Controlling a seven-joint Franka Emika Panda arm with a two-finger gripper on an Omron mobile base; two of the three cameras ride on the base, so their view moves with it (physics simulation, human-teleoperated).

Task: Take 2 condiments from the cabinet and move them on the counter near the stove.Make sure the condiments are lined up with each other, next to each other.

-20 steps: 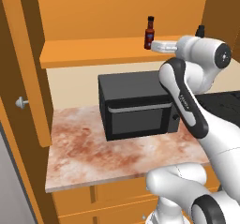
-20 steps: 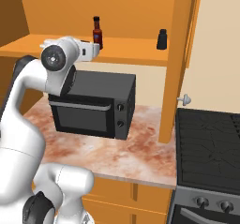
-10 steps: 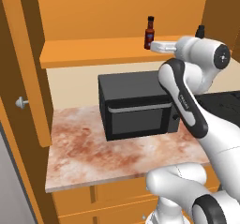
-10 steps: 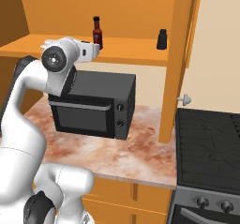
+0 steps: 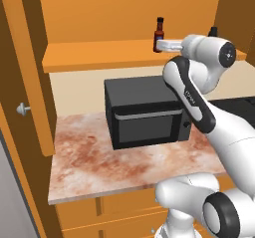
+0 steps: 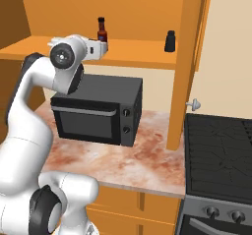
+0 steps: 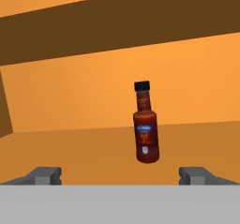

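Note:
A slim dark red sauce bottle (image 5: pixel 159 33) (image 6: pixel 102 30) (image 7: pixel 145 124) with a black cap stands upright on the cabinet shelf (image 5: pixel 99 53) (image 6: pixel 138 57). My gripper (image 5: pixel 157 45) (image 6: pixel 105 47) (image 7: pixel 121 176) is raised to shelf height just in front of the bottle. It is open, its fingertips (image 7: pixel 44 175) spread wide, and nothing is between them. The bottle stands a little right of centre in the hand view, apart from the fingers. A short dark shaker (image 6: pixel 170 41) (image 5: pixel 213 31) stands further right on the same shelf. The marbled counter (image 5: pixel 99 162) lies below, and the black stove (image 6: pixel 221 150) is at the right.
A black microwave (image 5: pixel 144 115) (image 6: pixel 98 111) sits on the counter under the shelf. An open cabinet door with a round knob (image 5: pixel 22 108) stands at the left. Another door, also with a knob (image 6: pixel 194 103), hangs between the counter and the stove.
The hand has crept slightly forward and up toward the sauce bottle. The jaws stay wide open and the condiments have not moved.

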